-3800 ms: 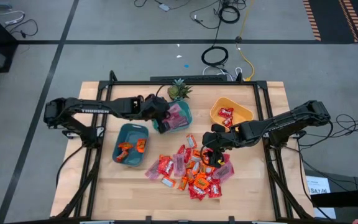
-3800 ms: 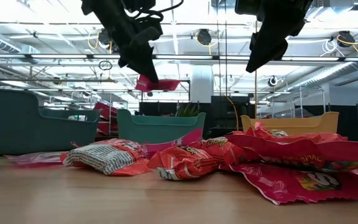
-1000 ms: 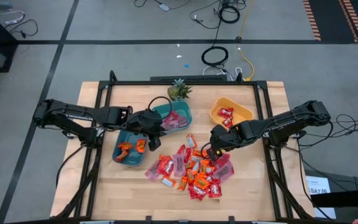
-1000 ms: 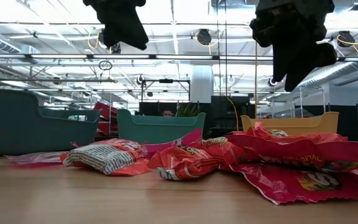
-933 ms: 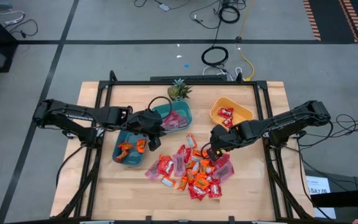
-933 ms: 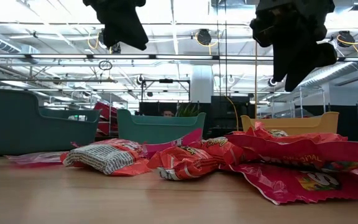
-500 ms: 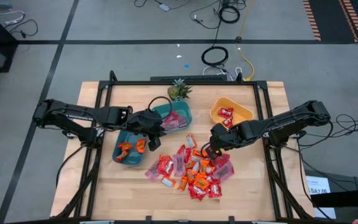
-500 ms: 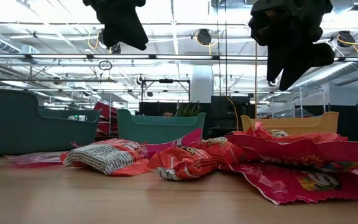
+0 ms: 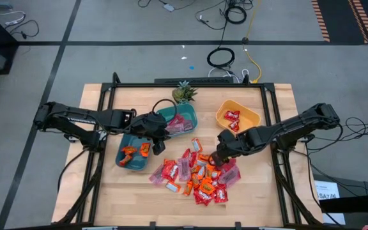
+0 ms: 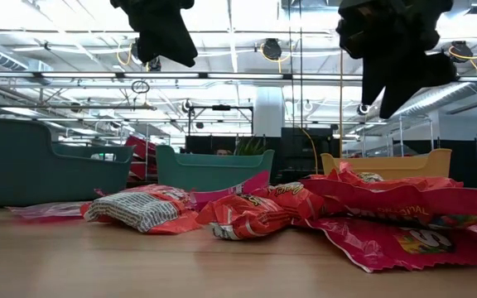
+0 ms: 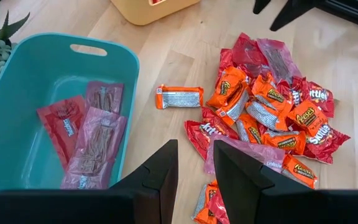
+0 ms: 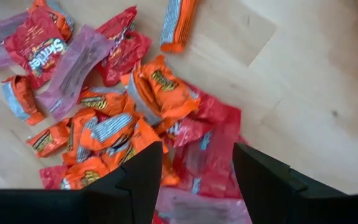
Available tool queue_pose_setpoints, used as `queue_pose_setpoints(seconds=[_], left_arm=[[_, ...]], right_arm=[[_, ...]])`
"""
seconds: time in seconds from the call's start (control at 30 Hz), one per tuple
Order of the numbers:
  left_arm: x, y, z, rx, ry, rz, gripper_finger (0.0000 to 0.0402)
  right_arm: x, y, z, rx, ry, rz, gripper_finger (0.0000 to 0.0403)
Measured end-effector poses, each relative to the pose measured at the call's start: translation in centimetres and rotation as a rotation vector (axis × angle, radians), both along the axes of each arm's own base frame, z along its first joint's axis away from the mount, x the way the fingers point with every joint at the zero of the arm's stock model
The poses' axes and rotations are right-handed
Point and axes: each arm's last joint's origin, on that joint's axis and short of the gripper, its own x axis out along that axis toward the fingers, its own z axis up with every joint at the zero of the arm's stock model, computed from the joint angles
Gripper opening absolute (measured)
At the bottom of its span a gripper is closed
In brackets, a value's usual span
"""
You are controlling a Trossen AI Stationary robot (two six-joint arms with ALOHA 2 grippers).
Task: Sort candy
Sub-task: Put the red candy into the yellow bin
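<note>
The candy (image 9: 200,174) lies in a loose pile of red, orange and pink-purple wrappers near the middle of the table. It also shows as a pile (image 11: 263,115) in the left wrist view. My right gripper (image 12: 197,180) hangs open above the pile's right part (image 9: 218,158), clear of it. My left gripper (image 11: 195,180) stands open and empty in the air between the two teal bins (image 9: 158,144). One orange candy (image 11: 179,96) lies alone on the wood. In the low view both grippers hang high, the left (image 10: 180,56) and the right (image 10: 386,103).
A teal bin (image 9: 185,112) at the back holds pink and red candies (image 11: 89,134). A second teal bin (image 9: 128,134) at the left holds orange ones. A yellow bowl (image 9: 251,115) at the back right holds red ones. A small green plant (image 9: 183,92) stands at the far edge.
</note>
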Motion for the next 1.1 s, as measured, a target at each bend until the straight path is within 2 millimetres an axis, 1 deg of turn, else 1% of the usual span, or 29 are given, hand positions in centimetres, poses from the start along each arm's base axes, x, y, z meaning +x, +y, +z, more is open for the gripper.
queue_pose_setpoints(seconds=[0.23,0.37,0.43,0.57,0.67,0.77,0.97,1.1], left_arm=[[0.0,0.0,0.0,0.0,0.004,0.0,0.0112],[-0.2,0.0,-0.2,0.001,0.028,0.0,0.0112],[-0.3,0.0,-0.3,-0.007,0.042,-0.008,0.0112],[-0.6,0.0,-0.6,-0.012,0.084,-0.015,0.0112],[-0.8,0.0,-0.7,-0.01,0.112,-0.015,0.0112],[-1.0,0.0,-0.9,-0.009,0.135,-0.015,0.0112],[-1.0,0.0,-0.9,-0.009,0.14,-0.015,0.0112],[-1.0,0.0,-0.9,-0.009,0.143,-0.015,0.0112]], right_arm=[[-0.7,2.1,0.0,0.053,-0.01,-0.076,0.0187],[-1.3,3.9,-0.1,0.055,-0.038,-0.151,0.0187],[-1.5,4.9,-0.5,0.071,-0.029,-0.174,0.0187],[-1.4,7.1,-2.1,0.089,0.001,-0.179,0.0187],[-0.7,8.9,-3.4,0.113,-0.022,-0.142,0.0187],[0.1,10.1,-4.6,0.14,-0.05,-0.128,0.0187],[1.0,11.4,-7.2,0.157,-0.014,-0.121,0.0187],[1.3,11.7,-8.8,0.14,0.035,-0.117,0.0187]])
